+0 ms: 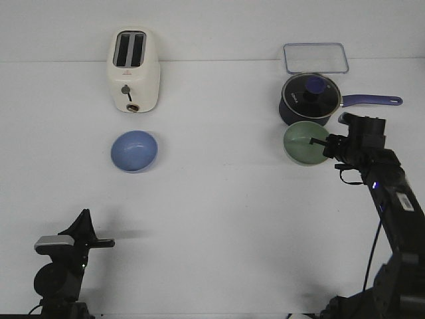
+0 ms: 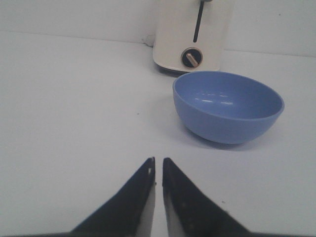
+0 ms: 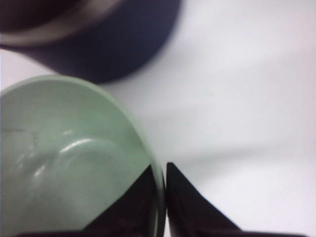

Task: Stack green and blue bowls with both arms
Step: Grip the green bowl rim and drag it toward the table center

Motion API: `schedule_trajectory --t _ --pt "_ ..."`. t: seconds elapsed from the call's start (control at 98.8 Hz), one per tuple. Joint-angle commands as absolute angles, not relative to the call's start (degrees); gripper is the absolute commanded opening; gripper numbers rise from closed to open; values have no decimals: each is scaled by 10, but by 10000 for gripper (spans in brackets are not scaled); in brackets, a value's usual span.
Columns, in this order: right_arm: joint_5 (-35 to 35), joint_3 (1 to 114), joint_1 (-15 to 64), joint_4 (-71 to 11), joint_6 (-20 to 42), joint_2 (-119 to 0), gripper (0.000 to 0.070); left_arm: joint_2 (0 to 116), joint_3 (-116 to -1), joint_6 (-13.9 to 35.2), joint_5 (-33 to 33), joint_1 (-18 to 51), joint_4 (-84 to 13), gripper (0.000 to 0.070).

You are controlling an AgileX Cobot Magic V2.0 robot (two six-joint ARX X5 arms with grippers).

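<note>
On the white table (image 1: 219,219), items are recorded from largest to smallest. Right arm (image 1: 392,199): extended forward from the near right corner, its wrist over the right-hand group of objects. Left arm (image 1: 63,272): low at the near left edge, well apart from everything else on the surface.

Toaster (image 1: 134,70): cream, upright at the far left, two slots uppermost, lever and dial facing the robot. Saucepan (image 1: 309,100): dark navy, lidded, at the far right, long handle pointing right. Container lid (image 1: 315,58): clear, rectangular, flat, just behind the saucepan.

Blue bowl (image 1: 135,151): upright, standing alone just in front of the toaster, nothing inside it per the left wrist view. Green bowl (image 1: 305,143): upright, just in front of the saucepan, being lifted by the right gripper.

Right gripper (image 3: 164,170): closed down onto the green bowl's rim, one finger inside the wall, the other outside, the rim pinched between them. Left gripper (image 2: 158,163): fingers drawn nearly together, only a thin slit between the tips, holding nothing, pointed toward the blue bowl (image 2: 228,106) but well short of it.
</note>
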State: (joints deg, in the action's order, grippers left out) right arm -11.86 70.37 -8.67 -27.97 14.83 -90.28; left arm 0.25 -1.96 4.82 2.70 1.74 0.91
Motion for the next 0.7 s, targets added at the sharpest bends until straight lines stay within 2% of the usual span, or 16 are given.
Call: schedule_trajectory --t 0.0,0.172,0.314,0.516,0.688 --pt "-135 700 -77 -290 152 -858 0 2 -8 41 25 17 18 13" --pt "-140 610 1 -296 166 -714 0 2 -8 41 25 17 18 13" --pt "-136 521 122 -296 204 -626 0 2 -8 41 25 17 18 13" --pt "-60 446 281 -269 258 -612 0 2 -8 41 25 17 18 13" --pt "-20 430 357 -235 288 -654 0 2 -8 41 25 17 18 13"
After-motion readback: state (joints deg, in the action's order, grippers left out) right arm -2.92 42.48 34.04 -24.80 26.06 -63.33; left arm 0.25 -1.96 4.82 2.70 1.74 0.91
